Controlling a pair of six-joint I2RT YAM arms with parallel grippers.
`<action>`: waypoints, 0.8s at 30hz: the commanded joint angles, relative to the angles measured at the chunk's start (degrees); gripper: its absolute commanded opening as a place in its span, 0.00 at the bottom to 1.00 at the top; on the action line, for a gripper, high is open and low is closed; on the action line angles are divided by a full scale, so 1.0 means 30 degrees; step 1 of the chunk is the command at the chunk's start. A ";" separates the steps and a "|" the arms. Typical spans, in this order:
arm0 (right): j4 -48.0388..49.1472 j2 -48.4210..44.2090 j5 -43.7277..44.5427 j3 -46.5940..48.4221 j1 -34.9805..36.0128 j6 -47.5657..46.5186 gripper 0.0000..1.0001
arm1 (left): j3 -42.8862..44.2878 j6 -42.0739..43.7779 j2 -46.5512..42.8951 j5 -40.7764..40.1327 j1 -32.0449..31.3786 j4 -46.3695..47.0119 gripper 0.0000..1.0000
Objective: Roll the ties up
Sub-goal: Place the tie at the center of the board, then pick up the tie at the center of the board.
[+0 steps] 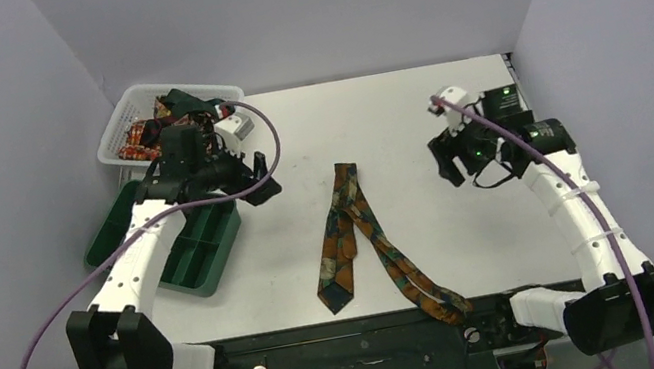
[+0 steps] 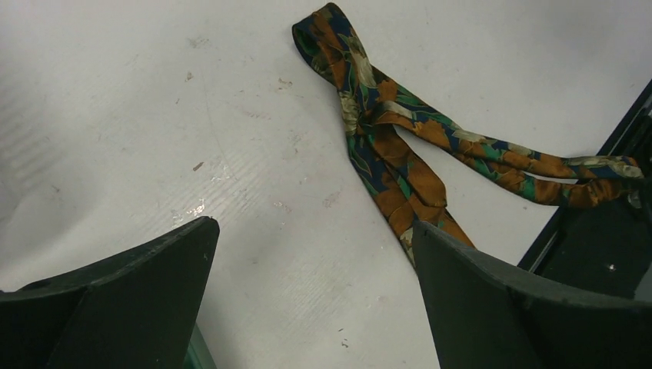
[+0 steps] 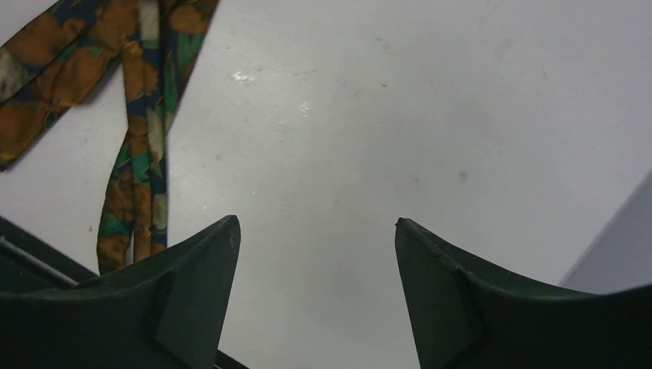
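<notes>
One patterned tie (image 1: pixel 352 231), brown, orange and teal, lies folded in a narrow upside-down V in the middle of the table, its two ends near the front edge. It also shows in the left wrist view (image 2: pixel 384 146) and the right wrist view (image 3: pixel 138 138). More ties (image 1: pixel 153 129) lie bunched in the basket at the back left. My left gripper (image 1: pixel 261 178) is open and empty, left of the tie's fold, above the table (image 2: pixel 315 227). My right gripper (image 1: pixel 449 163) is open and empty, right of the tie, above bare table (image 3: pixel 317 223).
A white mesh basket (image 1: pixel 113 131) stands at the back left corner. A green compartment tray (image 1: pixel 203 282) lies in front of it, under my left arm. A black rail (image 1: pixel 371 339) runs along the table's front edge. Grey walls close in three sides.
</notes>
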 commanded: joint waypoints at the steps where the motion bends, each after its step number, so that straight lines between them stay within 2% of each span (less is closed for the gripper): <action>1: 0.0743 -0.0451 -0.0420 -0.0672 0.3833 -0.3290 0.68 | -0.0223 -0.1790 -0.1347 0.1748 0.0902 0.0142 0.97; 2: 0.0818 0.0214 -0.0208 -0.0560 0.5309 -0.4663 0.68 | -0.0165 -0.1964 -0.1551 0.1796 0.1339 -0.0269 0.97; 5: 0.0840 0.1994 -0.0172 0.0751 0.7762 -0.8011 0.66 | 0.0342 -0.2951 -0.1915 0.2348 0.3083 -0.1005 0.97; 8: 0.0500 0.4587 -0.0639 0.2698 1.0159 -1.2395 0.66 | 0.1307 -0.3436 -0.1717 0.3768 0.6390 -0.2656 0.97; 10: -0.0431 0.6357 -0.0866 0.4130 1.1137 -1.5073 0.66 | 0.2153 -0.3479 -0.1467 0.5017 0.8066 -0.3916 0.97; 15: -0.4124 1.0983 -0.0257 0.7424 1.3121 -2.1571 0.65 | 0.3338 -0.2991 -0.1474 0.5257 1.1059 -0.6322 0.97; 20: -0.6824 1.4347 0.0248 1.0997 1.3978 -2.4369 0.65 | 0.3106 -0.2728 -0.2376 0.5174 1.2335 -0.7230 0.97; 24: -0.7683 1.6185 0.0725 1.2022 1.4374 -2.5715 0.65 | 0.2613 -0.2764 -0.3493 0.4548 1.2894 -0.7324 0.97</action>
